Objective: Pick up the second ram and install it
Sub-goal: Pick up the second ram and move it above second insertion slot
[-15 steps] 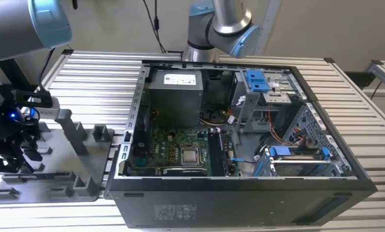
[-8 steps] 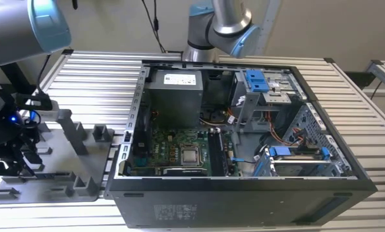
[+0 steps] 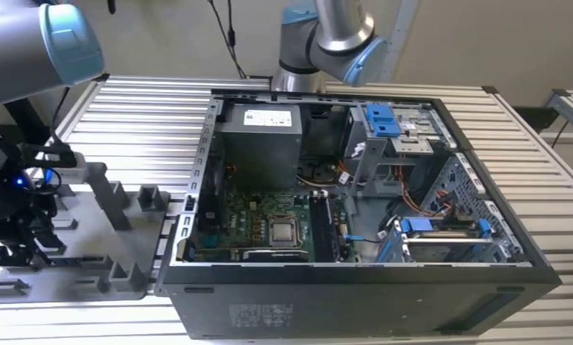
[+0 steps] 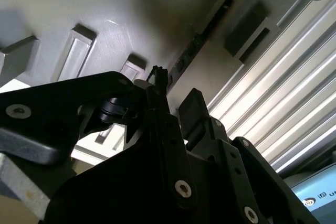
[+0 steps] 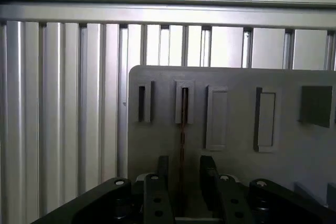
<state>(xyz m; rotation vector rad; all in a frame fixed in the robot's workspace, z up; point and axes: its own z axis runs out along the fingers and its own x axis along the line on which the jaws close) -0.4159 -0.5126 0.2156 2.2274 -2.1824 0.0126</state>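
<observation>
The second ram (image 5: 183,129) is a thin dark strip standing on edge in a slot of the grey holder plate (image 5: 236,171). In the second wrist view the ram (image 4: 197,43) runs along the same slot. My gripper (image 5: 184,177) is open and straddles the ram, with one finger (image 5: 164,174) on each side and a small gap to the card. In the second wrist view the gripper (image 4: 176,95) sits low over the plate. In the exterior view the gripper (image 3: 22,230) is a dark mass over the holder plate (image 3: 104,237) at that view's left.
The open computer case (image 3: 516,237) lies to the exterior view's right of the plate, with the motherboard (image 3: 248,223), silver CPU (image 3: 284,231), power supply (image 3: 259,144) and blue drive brackets (image 3: 382,118). Everything rests on a slatted aluminium table (image 3: 142,115). Other grey holders (image 3: 108,194) rise from the plate.
</observation>
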